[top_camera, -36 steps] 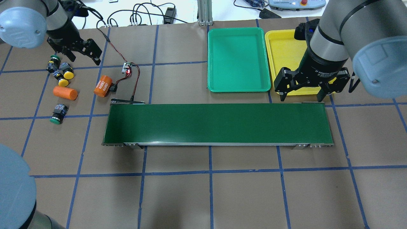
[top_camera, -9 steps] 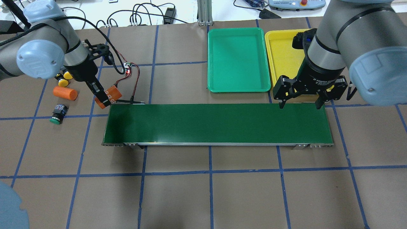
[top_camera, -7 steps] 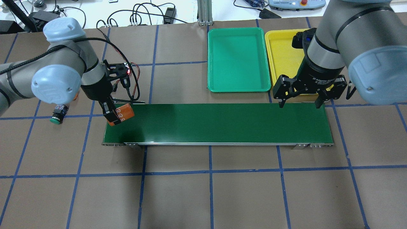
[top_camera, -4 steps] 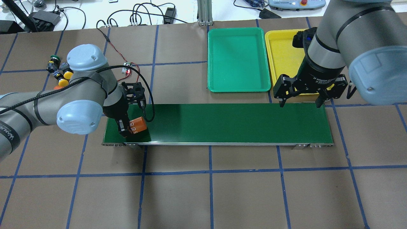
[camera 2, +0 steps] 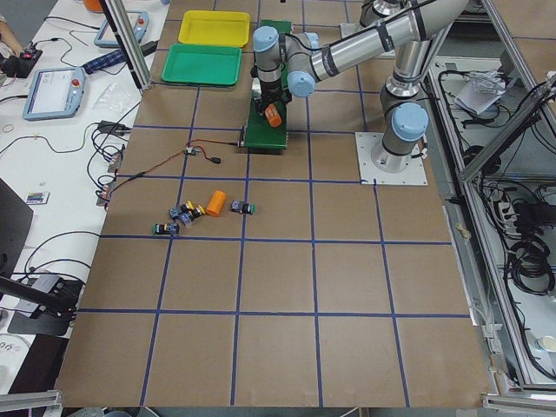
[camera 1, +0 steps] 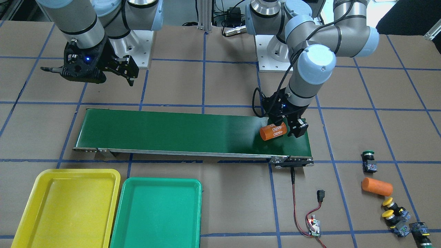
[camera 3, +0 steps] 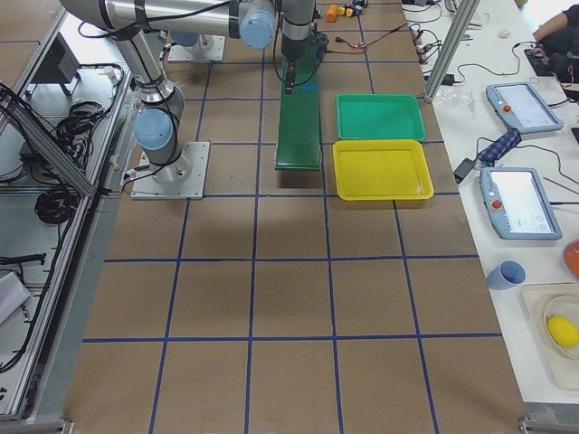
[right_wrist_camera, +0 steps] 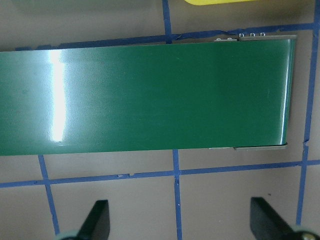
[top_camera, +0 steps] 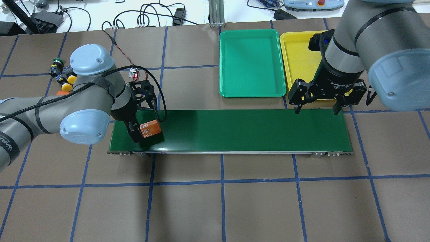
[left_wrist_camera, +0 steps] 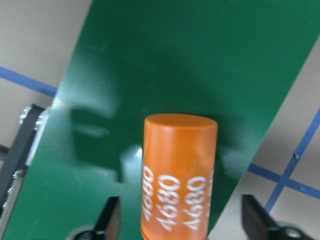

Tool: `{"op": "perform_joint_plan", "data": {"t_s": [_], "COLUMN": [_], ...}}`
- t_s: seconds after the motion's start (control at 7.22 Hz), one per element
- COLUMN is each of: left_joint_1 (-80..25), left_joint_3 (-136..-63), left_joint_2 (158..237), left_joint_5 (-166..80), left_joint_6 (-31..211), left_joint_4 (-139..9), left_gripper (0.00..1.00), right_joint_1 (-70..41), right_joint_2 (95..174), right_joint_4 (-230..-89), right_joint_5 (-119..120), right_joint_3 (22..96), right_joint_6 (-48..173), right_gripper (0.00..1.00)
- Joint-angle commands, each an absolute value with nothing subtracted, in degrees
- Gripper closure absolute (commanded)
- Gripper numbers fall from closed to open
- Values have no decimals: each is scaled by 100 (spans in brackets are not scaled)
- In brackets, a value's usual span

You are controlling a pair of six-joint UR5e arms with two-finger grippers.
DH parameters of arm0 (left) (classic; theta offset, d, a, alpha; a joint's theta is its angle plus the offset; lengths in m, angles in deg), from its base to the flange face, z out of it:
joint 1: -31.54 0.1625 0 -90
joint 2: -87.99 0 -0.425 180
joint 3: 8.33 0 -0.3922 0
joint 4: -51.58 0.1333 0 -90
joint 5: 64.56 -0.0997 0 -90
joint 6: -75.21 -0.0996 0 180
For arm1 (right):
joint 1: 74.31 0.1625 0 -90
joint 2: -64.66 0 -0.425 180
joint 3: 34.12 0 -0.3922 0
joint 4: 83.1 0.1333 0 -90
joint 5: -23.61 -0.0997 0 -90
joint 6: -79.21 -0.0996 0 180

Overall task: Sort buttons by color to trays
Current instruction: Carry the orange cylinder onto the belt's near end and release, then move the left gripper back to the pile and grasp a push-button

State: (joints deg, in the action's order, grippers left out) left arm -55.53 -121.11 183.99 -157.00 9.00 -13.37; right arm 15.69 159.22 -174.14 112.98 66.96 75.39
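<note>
Two yellow-capped buttons (camera 1: 388,208) and a green-capped button (camera 1: 421,234) lie clustered on the table, past the belt end by my left arm. Another green-capped button (camera 1: 368,162) lies apart from them. The green tray (top_camera: 252,64) and the yellow tray (top_camera: 299,57) hold nothing. My left gripper (top_camera: 146,131) is open over the left end of the conveyor belt (top_camera: 235,129). An orange cylinder marked "4680" (left_wrist_camera: 180,175) lies on the belt between its spread fingers. My right gripper (top_camera: 315,109) hangs open above the belt's right end, holding nothing.
A plain orange cylinder (camera 1: 377,186) lies among the buttons. A small circuit board (camera 1: 314,227) with red and black wires runs to the belt's end. Cables and pendants sit beyond the table's far edge.
My left gripper carried the "4680" cylinder from the table onto the belt's left end, and its fingers now stand apart from it. The right gripper shifted slightly toward the belt.
</note>
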Motion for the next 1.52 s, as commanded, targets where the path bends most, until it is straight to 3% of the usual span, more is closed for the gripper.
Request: {"op": "perform_joint_plan", "data": {"t_s": [0.0,0.42,0.69,1.11,1.38], "left_joint_1": [-4333,-3317,-3262,-2659,-2647], "left_joint_3": [-11026,-9767,-8887,-8865,-9381], "left_joint_2": [18728,20070,21029,21341,21237], "left_joint_5": [-15598,-15614,-15632,-15693,-15676], "left_joint_6": [727,370,-915,436,1879], "left_joint_4": [-2176,-2155,-2041,-2110,-1919], "left_gripper": [1,0,0,0,0], "right_joint_1": [1569,1561,1491,1481,1490], "right_joint_2": [15914,15923,15879,15888,15897], "right_joint_4": [-17442,-17459,-18936,-18892,-18062], "right_joint_5": [11282,11343,11369,11369,11317], "right_joint_3": [6686,6686,6704,6818,6853], "right_joint_6": [7552,7534,7543,7438,7324], "right_gripper": [0,0,0,0,0]}}
